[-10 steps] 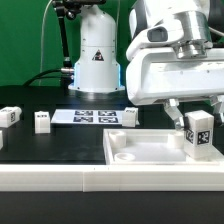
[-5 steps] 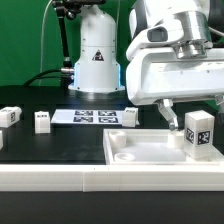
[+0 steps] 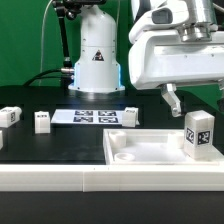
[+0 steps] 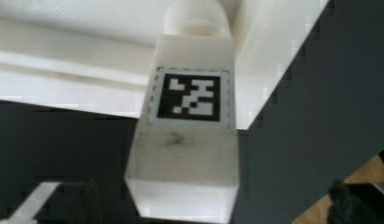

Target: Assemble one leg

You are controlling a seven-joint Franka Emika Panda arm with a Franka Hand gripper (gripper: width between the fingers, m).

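A leg (image 3: 198, 135), a small white post with a marker tag on its face, stands upright in the near right corner of the large white tray-like piece (image 3: 140, 152). My gripper (image 3: 197, 98) is above the leg, open and empty, with one finger (image 3: 172, 100) showing to the left of the leg's top. In the wrist view the leg (image 4: 185, 120) fills the middle, seen from its top end down, and it stands against the white piece's corner (image 4: 260, 50). The jaws stand wide of the leg and do not touch it.
Three more legs lie on the black table: one at the exterior view's far left (image 3: 10, 115), one beside it (image 3: 42, 122), one by the marker board's right end (image 3: 130, 117). The marker board (image 3: 95, 117) lies at the back. The robot base (image 3: 97, 55) stands behind it.
My gripper has let go of the leg and risen straight up. The leg stays upright in the tray-like piece's corner.
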